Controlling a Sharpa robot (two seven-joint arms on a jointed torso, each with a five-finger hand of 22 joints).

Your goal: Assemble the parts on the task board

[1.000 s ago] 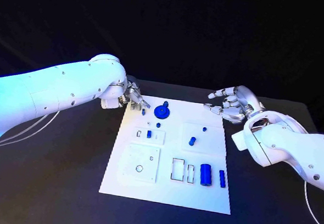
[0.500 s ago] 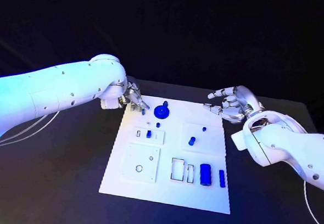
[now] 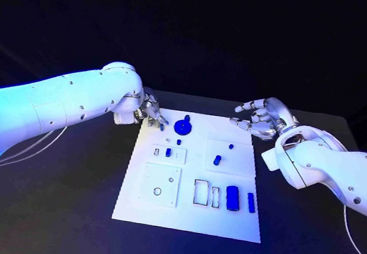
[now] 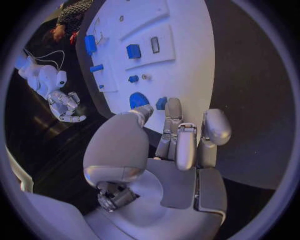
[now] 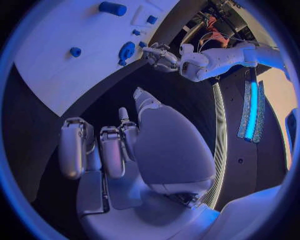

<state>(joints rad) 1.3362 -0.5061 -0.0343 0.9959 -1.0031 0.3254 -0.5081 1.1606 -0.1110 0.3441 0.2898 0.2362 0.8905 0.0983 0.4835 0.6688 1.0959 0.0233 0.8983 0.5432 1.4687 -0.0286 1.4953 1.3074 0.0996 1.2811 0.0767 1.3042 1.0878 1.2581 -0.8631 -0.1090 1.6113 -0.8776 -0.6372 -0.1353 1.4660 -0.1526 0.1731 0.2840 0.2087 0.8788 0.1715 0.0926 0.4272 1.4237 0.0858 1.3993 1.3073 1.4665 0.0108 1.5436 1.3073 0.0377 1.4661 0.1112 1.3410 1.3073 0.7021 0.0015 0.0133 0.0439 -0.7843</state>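
My left hand (image 3: 149, 111) sits at the far left corner of the board (image 3: 138, 206), fingers half curled over the edge near a small blue part (image 3: 162, 126); whether they pinch it I cannot tell, since they hide the contact. My right hand (image 3: 258, 118) hovers off the far right corner, fingers loosely spread and holding nothing. The board lies mid-table (image 3: 64, 213). On it I count one round blue disc (image 3: 183, 127) with a small peg (image 3: 188, 117) beside it, two upright bars (image 3: 232, 197) near the front, and about four little blue pieces between, too small to make out.
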